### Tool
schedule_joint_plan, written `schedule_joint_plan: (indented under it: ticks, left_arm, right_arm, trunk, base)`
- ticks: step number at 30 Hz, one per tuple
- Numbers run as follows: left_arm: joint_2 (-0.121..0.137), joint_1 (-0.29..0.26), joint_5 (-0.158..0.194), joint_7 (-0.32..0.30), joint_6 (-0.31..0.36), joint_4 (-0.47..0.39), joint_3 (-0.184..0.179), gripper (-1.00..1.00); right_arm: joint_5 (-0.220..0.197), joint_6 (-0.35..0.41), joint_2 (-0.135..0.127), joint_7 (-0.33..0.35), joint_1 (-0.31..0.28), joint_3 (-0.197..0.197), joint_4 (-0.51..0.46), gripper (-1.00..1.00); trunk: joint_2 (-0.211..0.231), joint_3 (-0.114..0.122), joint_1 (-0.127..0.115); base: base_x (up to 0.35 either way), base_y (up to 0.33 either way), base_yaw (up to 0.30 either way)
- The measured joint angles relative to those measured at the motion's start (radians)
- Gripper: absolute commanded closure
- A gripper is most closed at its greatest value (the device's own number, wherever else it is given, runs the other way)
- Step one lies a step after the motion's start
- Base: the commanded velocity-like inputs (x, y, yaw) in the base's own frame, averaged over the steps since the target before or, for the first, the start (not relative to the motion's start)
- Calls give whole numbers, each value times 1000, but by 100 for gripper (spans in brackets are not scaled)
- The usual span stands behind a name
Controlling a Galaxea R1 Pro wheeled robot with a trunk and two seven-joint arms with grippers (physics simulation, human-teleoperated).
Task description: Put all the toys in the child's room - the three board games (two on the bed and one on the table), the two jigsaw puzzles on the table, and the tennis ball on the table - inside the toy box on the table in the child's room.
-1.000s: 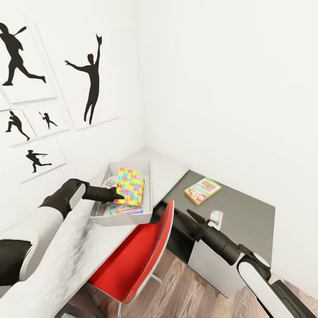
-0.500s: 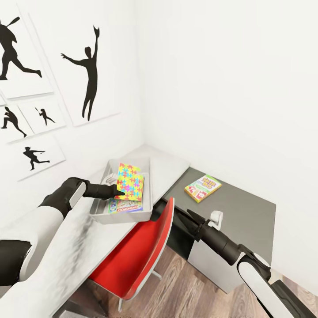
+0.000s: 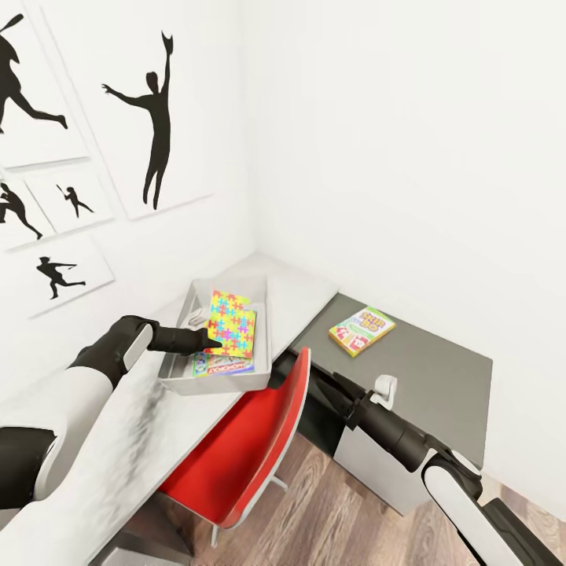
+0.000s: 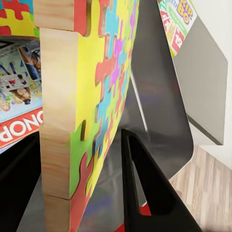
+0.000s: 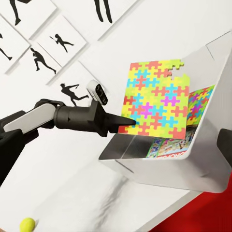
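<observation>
On the left wall hung the posters (image 3: 149, 118) with black figures of players. Below them your left gripper (image 3: 211, 339) reached over the left rim of the toy box (image 3: 179, 376) on the table (image 3: 126, 448). Its fingers (image 4: 145, 183) were closed on the lower edge of the jigsaw puzzle (image 3: 232, 321). You held the puzzle nearly upright above the box, leaned a little toward the far wall, with its long axis going up and its coloured face turned toward the robot. In the left wrist view the wooden edge of the puzzle (image 4: 63, 121) stood between the two fingers. In the right wrist view the puzzle (image 5: 157, 104) stood on edge over the open box (image 5: 169, 164), with its top corner cut in steps.

Under it a board game (image 3: 224, 365) lay flat on the bottom of the box, and the red band with its title was at the near side. A second coloured puzzle (image 5: 198, 104) leaned inside against the far wall of the box.

To the right of the box stood the red chair (image 3: 251, 440), and its back was at the table edge. Further right another board game (image 3: 362, 330) lay flat on the dark grey desk (image 3: 440, 377), with its long axis running diagonally toward the far right. Your right gripper (image 3: 318, 381) hung low beside the chair; I cannot tell how wide it was. A yellow-green ball (image 5: 26, 224) rested on the table, well apart from the box.
</observation>
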Motion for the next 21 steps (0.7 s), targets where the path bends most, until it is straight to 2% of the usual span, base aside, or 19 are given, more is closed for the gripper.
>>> schedule_joint_plan:
  ticks: [21]
  left_arm:
    - [0, 0, 0, 0, -3, 0, -1, 100]
  right_arm:
    - [0, -3, 0, 0, 0, 0, 0, -100]
  trunk:
    - [0, -1, 0]
  base:
    - [0, 0, 0]
